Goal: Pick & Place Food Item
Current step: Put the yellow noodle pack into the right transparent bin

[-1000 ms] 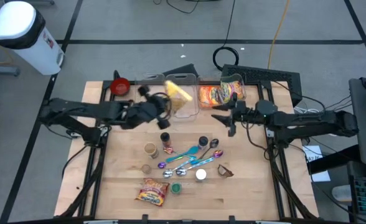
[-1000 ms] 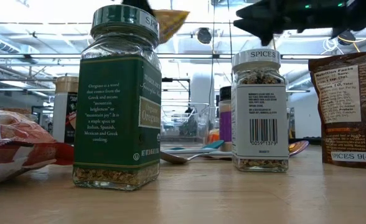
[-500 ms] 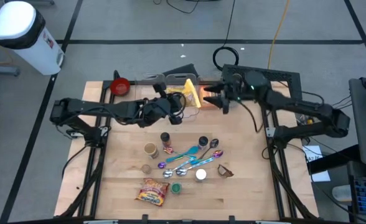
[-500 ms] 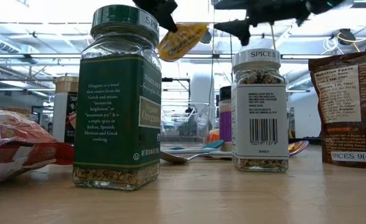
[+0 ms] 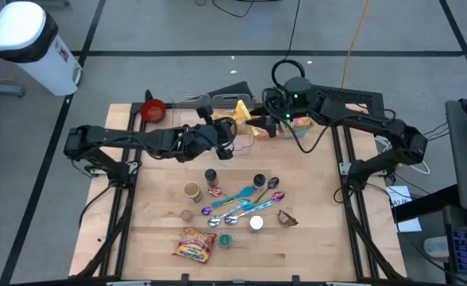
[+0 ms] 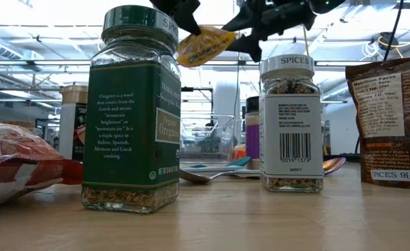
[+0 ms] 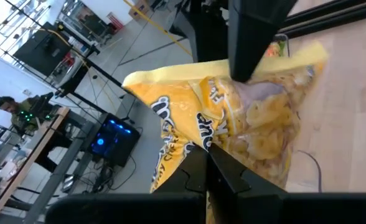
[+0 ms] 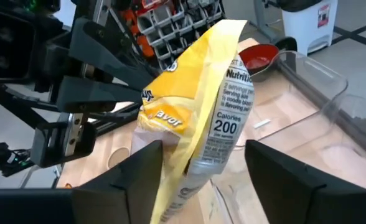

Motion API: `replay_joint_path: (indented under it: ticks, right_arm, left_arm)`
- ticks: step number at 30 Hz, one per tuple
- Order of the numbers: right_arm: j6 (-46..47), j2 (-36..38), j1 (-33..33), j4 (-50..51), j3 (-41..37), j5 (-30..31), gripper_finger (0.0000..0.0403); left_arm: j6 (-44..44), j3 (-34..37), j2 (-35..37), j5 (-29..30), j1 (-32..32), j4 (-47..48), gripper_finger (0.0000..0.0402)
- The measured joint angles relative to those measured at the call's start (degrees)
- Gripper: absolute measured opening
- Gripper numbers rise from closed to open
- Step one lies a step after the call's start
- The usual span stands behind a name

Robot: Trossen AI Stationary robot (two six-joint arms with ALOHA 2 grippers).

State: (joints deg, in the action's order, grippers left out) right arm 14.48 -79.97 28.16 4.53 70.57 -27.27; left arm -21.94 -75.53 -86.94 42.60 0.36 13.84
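While left pincer pinches yellow chip bag, right pincer fingers straddle it — open

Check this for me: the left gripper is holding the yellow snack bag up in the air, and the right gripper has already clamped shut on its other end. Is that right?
Not quite. The left gripper does hold the yellow snack bag aloft, but the right gripper has not clamped on it. The right wrist view shows its fingers spread apart on either side of the bag's edge.
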Motion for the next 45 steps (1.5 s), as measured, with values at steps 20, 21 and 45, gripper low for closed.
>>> replay_joint_path:
  ticks: [20, 21, 45]
  right_arm:
    - [-8.17, -0.21, -0.09, 0.74, 0.0, -1.47, 0.0002]
    - [-8.54, -0.03, -0.11, 0.99, 0.0, -1.49, 0.0002]
    - [-33.19, 2.67, 13.76, 22.62, 6.63, 25.0, 0.0]
  left_arm:
    - [5.66, 0.0, 0.0, -0.6, 0.03, -0.1, 0.0041]
    - [6.15, 0.0, 0.07, -0.6, -0.04, -0.04, 0.0054]
    - [18.02, -0.11, 7.02, -6.6, 1.76, 6.21, 0.028]
